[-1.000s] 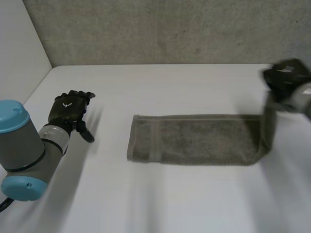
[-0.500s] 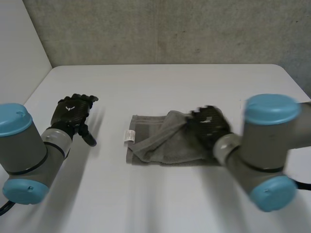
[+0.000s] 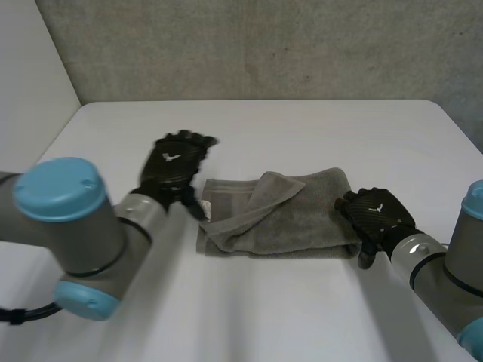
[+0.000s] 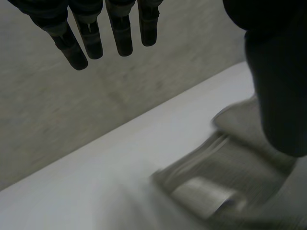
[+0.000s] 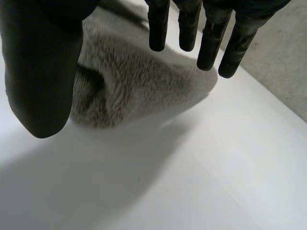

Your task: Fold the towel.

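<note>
Your towel (image 3: 279,215) lies on the tabletop (image 3: 302,128), first fold crooked, with the left robot hand (image 3: 172,170) and right robot hand (image 3: 375,215) spread and empty by its ends; next, I judge, square that flap.

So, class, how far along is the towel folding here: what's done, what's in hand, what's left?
Done: the towel lies doubled over, its top flap crooked. In hand: nothing; the right robot hand is open beside the fold, the left robot hand open by the other end. Left: probably straightening the flap and another fold.
</note>
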Controlling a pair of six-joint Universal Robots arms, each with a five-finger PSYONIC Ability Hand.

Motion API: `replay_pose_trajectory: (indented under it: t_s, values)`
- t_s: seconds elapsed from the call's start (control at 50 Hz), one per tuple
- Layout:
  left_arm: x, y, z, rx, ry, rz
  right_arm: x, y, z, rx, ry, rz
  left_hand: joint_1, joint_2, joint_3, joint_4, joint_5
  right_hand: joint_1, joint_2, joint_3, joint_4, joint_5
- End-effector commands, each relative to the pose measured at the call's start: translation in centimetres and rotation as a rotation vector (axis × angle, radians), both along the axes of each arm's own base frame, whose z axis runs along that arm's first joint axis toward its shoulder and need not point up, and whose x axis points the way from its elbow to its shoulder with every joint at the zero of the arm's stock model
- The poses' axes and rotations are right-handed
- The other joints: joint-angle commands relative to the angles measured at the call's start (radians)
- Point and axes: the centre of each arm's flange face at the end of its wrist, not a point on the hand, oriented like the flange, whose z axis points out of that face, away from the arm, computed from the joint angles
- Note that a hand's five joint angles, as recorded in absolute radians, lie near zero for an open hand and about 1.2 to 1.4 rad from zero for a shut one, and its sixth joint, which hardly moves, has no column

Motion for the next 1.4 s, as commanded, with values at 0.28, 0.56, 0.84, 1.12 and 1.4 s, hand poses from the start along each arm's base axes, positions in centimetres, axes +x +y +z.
replay_pose_trajectory:
  t_s: [0.28, 0.56, 0.84, 1.12, 1.4]
  values:
    - [-9.7, -0.7, -6.3, 0.102, -0.055, -0.164, 0.1, 0.6, -0.1, -0.006, -0.083, -0.02, -0.057, -0.064, -0.046, -0.065, -0.194, 0.102, 0.121, 0.116, 0.116, 0.1]
    - [-7.1, -3.7, -5.2, 0.072, -0.067, 0.169, 0.0, -0.4, -1.5, 0.012, -0.073, -0.032, -0.051, -0.058, -0.04, -0.059, -0.188, 0.541, 0.56, 0.555, 0.555, 0.539]
    - [-3.9, -1.0, -4.1, 0.1, -0.1, 0.218, 0.3, -0.2, -1.8, 0.011, -0.043, -0.016, -0.069, -0.076, -0.057, -0.077, -0.206, 1.093, 1.112, 1.107, 1.107, 1.091]
    - [-1.5, 0.2, -5.5, 0.138, -0.133, 0.244, -0.8, 2.1, -1.5, 0.059, 0.096, 0.041, -0.069, -0.076, -0.057, -0.077, -0.206, 1.093, 1.112, 1.107, 1.107, 1.091]
    - [-4.2, 1.7, -2.5, 0.036, -0.05, 0.162, -3.9, 0.2, -0.1, 0.04, 0.093, 0.013, -0.072, -0.079, -0.06, -0.08, -0.209, 1.093, 1.112, 1.107, 1.107, 1.091]
